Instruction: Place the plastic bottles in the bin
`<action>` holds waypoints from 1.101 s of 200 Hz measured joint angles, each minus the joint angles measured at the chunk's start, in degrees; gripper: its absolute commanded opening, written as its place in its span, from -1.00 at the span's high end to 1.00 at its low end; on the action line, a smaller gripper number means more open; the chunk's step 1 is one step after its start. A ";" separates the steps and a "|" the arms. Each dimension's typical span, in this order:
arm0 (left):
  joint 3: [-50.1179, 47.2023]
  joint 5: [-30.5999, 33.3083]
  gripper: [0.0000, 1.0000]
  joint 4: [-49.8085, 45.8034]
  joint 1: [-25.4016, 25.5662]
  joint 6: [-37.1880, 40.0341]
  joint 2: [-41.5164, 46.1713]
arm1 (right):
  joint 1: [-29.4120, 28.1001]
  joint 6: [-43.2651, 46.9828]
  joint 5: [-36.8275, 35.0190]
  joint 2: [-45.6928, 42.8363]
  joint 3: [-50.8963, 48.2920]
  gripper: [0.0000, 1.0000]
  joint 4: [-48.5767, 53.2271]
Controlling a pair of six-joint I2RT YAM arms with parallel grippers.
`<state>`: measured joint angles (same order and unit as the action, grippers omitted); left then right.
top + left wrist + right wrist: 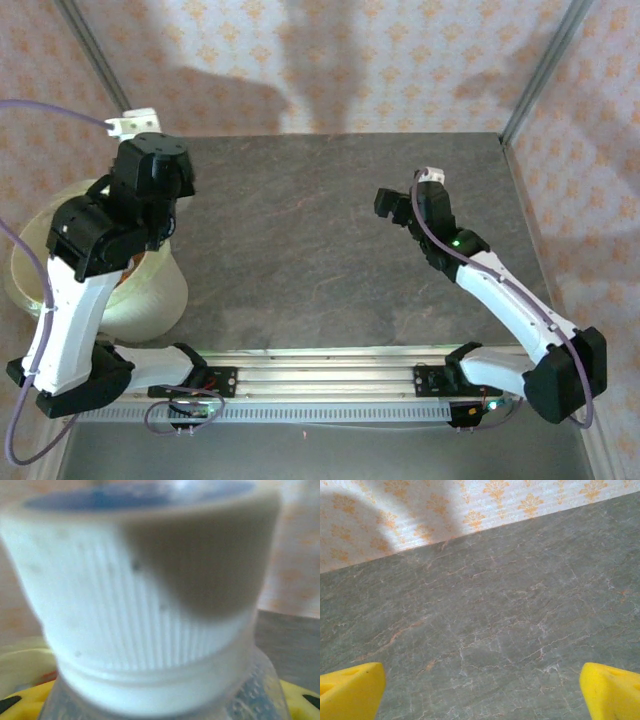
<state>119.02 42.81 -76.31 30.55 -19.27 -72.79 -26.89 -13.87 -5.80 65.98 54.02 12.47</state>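
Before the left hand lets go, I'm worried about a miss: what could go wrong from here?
1. In the top view the left hand appears near the far rim of the bin rather than over its middle, so the bottle could clip the rim and bounce onto the table.
2. The bottle's cap sits blurred, right against the left wrist camera, so that view cannot confirm the aim.

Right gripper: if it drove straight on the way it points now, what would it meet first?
Most likely the bare grey tabletop: the right gripper, open wide, points down at it with nothing lying in between. Depth is unclear.
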 measured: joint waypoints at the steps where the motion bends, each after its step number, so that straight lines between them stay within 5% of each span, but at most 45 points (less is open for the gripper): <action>1: 0.22 0.33 0.06 -0.39 -0.17 -0.07 -0.09 | 0.00 0.04 0.00 0.02 0.02 -0.99 -0.02; 33: 4.66 8.13 0.06 -10.38 -12.46 0.33 -2.16 | 0.24 1.20 0.22 0.55 0.42 -0.99 -0.50; 65: -1.99 12.48 0.04 -13.46 -28.63 5.07 -0.96 | 0.70 2.23 1.01 1.49 2.43 -0.99 -0.48; 114: -14.91 10.14 0.04 -10.71 -49.92 11.43 0.07 | 0.70 2.60 1.86 2.91 3.48 -0.99 -0.94; 167: -21.57 4.63 -0.04 -5.27 -59.28 13.22 -0.11 | 0.85 2.60 3.26 4.37 4.00 -0.99 -0.87; 189: -23.28 2.60 -0.52 -4.39 -61.53 13.14 -0.11 | 0.85 2.80 3.26 4.44 5.01 -0.99 -0.87; 220: -21.14 0.61 -0.86 -4.33 -61.83 11.50 -1.49 | 0.85 2.80 3.50 4.48 5.44 -0.99 -0.85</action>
<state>97.89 43.42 -80.64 -31.29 -7.77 -74.28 -26.04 -11.07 -2.31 70.46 59.46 11.62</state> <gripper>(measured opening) 0.889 0.994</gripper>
